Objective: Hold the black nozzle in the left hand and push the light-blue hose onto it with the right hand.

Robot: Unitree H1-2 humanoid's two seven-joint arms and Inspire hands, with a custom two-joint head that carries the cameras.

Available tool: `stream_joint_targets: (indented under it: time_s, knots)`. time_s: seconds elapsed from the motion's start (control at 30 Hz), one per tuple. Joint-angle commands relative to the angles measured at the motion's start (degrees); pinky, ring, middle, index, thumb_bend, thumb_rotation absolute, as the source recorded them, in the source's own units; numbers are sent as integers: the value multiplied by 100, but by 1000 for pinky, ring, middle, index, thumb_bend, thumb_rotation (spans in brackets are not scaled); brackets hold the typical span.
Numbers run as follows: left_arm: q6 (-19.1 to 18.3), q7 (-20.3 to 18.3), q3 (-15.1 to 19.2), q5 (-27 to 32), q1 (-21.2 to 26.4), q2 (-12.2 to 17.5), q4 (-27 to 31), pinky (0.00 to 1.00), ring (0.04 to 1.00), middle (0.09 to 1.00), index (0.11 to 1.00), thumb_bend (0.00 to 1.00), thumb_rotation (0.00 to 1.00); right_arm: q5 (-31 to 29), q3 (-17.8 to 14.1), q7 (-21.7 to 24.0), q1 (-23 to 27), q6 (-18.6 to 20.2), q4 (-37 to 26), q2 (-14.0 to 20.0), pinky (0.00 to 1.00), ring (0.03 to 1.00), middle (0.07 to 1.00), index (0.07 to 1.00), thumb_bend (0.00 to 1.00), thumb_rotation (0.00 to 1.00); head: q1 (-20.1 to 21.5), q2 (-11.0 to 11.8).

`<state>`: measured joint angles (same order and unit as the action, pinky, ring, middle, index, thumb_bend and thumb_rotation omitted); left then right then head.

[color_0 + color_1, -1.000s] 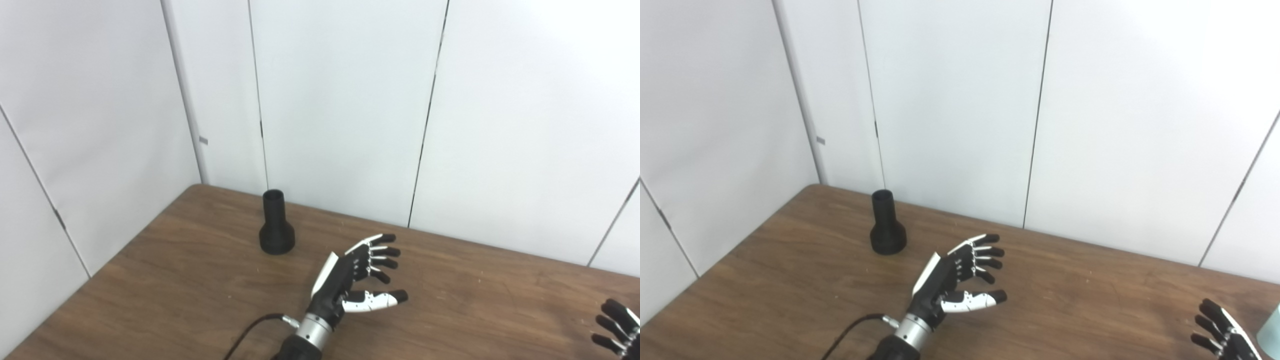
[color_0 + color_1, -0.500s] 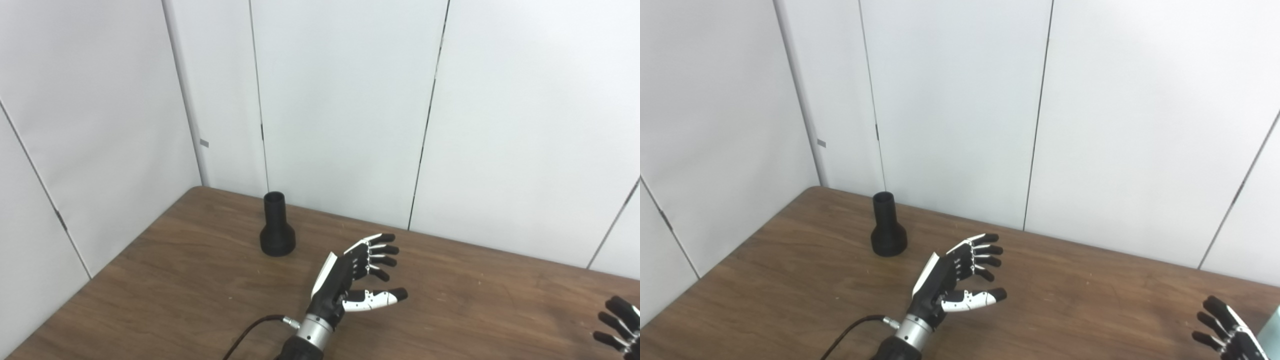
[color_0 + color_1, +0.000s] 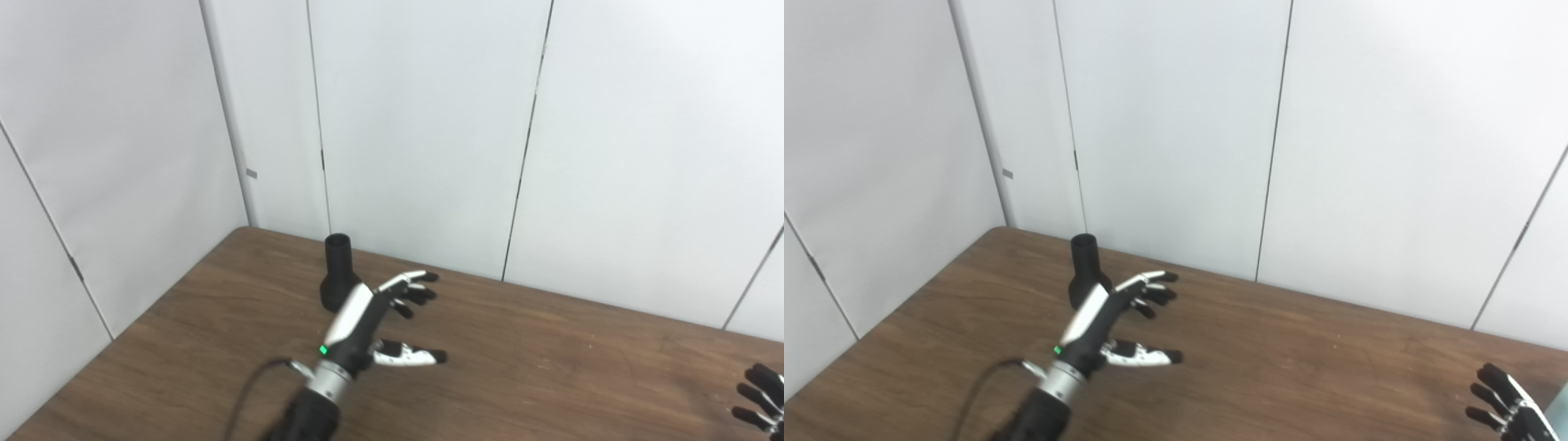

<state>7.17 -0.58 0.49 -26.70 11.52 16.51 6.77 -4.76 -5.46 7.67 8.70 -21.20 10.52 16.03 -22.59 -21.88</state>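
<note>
Illumination is bright, even and diffuse. The white wall panels (image 3: 416, 122) show no glare. Shadows on the table (image 3: 551, 367) are faint. The left forearm (image 3: 306, 416) is motion-blurred.

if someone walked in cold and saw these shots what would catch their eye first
Probably the left hand, open with fingers spread, raised over the brown table near its middle. Just behind it stands the black nozzle, upright near the table's far left corner, partly covered by the hand. At the lower right edge the right hand is only partly in frame, fingers apart.
</note>
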Motion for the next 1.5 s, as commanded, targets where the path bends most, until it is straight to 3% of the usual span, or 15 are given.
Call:
stream_joint_targets:
  time_s: [0.0, 0.13, 0.37, 0.5, 0.6, 0.67, 0.77, 0.83, 0.97, 1.13, 1.27, 1.37, 1.47]
  knots:
    - [-141, -139, -19, -191, 283, 194, 388, 600, 733, 748, 753, 743, 84, -6, -28, 26, -151, -221, 264, 41, 758, 868, 898, 888, 883, 257, -6, -2]
    - [-303, -39, 153, -536, 352, 512, 572, 622, 753, 772, 768, 755, 88, 6, -29, 37, -165, -245, 263, 63, 761, 870, 899, 890, 882, 260, -46, 20]
    - [-669, 100, 620, -788, 463, 711, 593, 675, 831, 847, 806, 738, 95, -36, -46, 84, -129, -359, 360, 104, 761, 871, 901, 892, 866, 261, -34, 35]
    - [-1006, 70, 746, -956, 503, 889, 630, 780, 939, 885, 830, 742, 134, -63, -37, 114, -110, -328, 354, 115, 759, 870, 900, 893, 863, 259, -40, 14]
    - [-1079, 209, 834, -1002, 533, 971, 477, 838, 994, 951, 890, 778, 230, -47, -36, 127, -98, -323, 362, 114, 756, 870, 900, 895, 858, 259, -43, 24]
    - [-1249, 194, 882, -1004, 591, 950, 527, 851, 999, 984, 937, 798, 238, -59, -40, 138, -92, -324, 376, 116, 755, 869, 900, 895, 858, 259, -65, 27]
    - [-1710, -15, 956, -956, 676, 979, 584, 900, 1000, 999, 990, 869, 263, -120, -46, 177, -84, -297, 393, 131, 750, 868, 901, 897, 856, 257, -114, 32]
    - [-1965, -141, 962, -947, 709, 1036, 594, 967, 1000, 1000, 998, 910, 275, -145, -48, 193, -84, -276, 392, 136, 745, 864, 902, 899, 853, 256, -114, 32]
    - [-2296, -199, 977, -961, 788, 1116, 570, 999, 1000, 1000, 1000, 968, 306, -172, -47, 222, -75, -249, 409, 145, 743, 860, 904, 901, 849, 252, -123, 17]
    - [-2370, 52, 1112, -758, 953, 1073, 162, 1000, 1000, 1000, 1000, 1000, 341, -183, -31, 276, -92, -204, 388, 146, 730, 856, 904, 902, 848, 249, -124, 9]
    - [-2575, -110, 1208, -339, 1081, 1048, -98, 1000, 1000, 1000, 1000, 1000, 351, -200, -40, 331, -85, -210, 417, 154, 735, 856, 903, 902, 846, 245, -124, 9]
    - [-2966, -360, 1280, 70, 1160, 1060, -126, 1000, 1000, 1000, 1000, 1000, 386, -171, -46, 332, -114, -149, 344, 165, 737, 850, 903, 901, 839, 248, -123, -9]
    - [-2994, -341, 1251, 261, 1185, 1071, -270, 1000, 1000, 1000, 1000, 1000, 429, -162, -47, 334, -130, -135, 338, 170, 737, 848, 911, 901, 834, 250, -120, -23]
